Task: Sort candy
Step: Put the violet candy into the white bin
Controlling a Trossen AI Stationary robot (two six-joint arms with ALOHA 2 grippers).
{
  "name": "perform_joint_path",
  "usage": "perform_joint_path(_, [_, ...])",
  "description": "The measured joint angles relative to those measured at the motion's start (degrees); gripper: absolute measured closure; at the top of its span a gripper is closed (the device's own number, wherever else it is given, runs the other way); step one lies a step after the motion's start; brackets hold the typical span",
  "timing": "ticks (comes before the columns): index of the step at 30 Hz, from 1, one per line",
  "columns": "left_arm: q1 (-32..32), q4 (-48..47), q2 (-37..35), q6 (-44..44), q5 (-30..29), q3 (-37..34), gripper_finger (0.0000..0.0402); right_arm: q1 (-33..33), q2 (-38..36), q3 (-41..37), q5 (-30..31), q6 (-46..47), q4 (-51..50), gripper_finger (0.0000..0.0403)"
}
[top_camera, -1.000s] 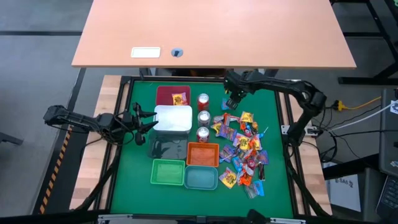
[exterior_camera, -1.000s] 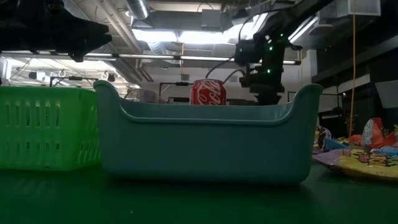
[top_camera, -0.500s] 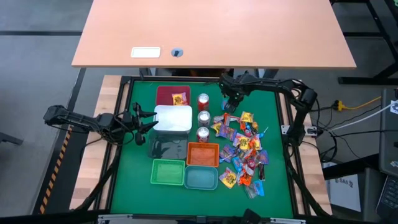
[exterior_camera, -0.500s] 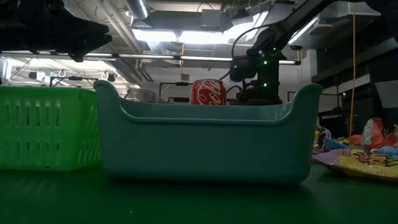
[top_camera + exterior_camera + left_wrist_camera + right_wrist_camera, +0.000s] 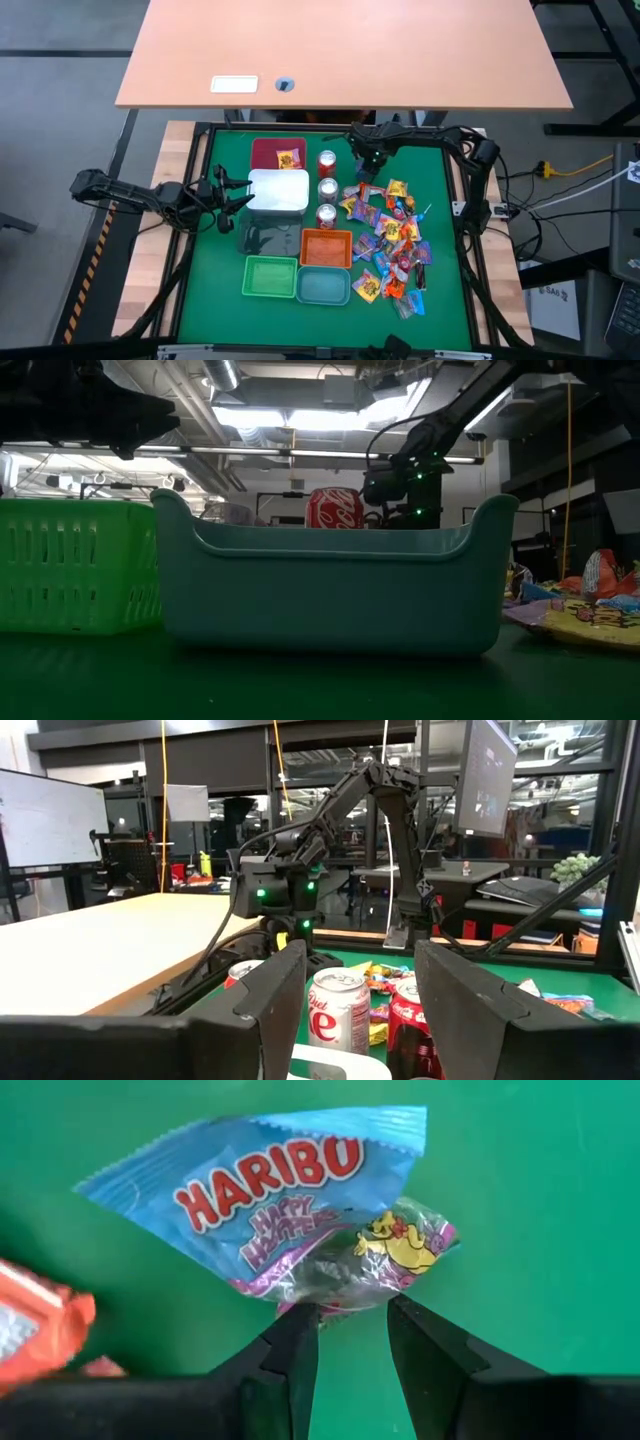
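Candy (image 5: 390, 245), a loose heap of small crinkly wrapped sweets in yellow, blue, red and orange, lies on the right half of the green table (image 5: 220, 270); one yellow piece already sits in the dark red plastic bin (image 5: 268, 151). We judge the sorting barely begun.

We hold our right fingers (image 5: 366, 166) near the far edge of the table, between the heap and the row of three red-and-silver cans (image 5: 327, 188). In the right wrist view they are lowering, part open, towards a blue crinkly Haribo packet (image 5: 290, 1210), which lies ahead of them on the table. So we take the step in hand to be reaching down to grasp this packet.

Our left fingers (image 5: 232, 194) wait spread wide, empty, just beside the white rectangular bin (image 5: 290, 190).

Next we need to grip the packet, pick its bin among the white, orange (image 5: 326, 236), green slatted (image 5: 271, 277) and teal (image 5: 323, 285) ones, cross over the cans without knocking them, and let go only when well above the bin, since the grip is on a thin edge and may slip.
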Motion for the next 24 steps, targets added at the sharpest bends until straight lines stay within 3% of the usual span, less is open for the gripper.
perform_joint_path(14, [0.0, 0.0, 0.0, 0.0, 0.0, 0.0, 0.0224, 0.0, 2.7, 0.3, -0.5, 0.2, 4.2, 0.0289])
perform_joint_path(24, [0.0, 0.0, 0.0, 0.0, 0.0, 0.0, 0.0224, 0.1, 4.8, 0.3, -0.6, 0.2, 5.5, 0.0395])
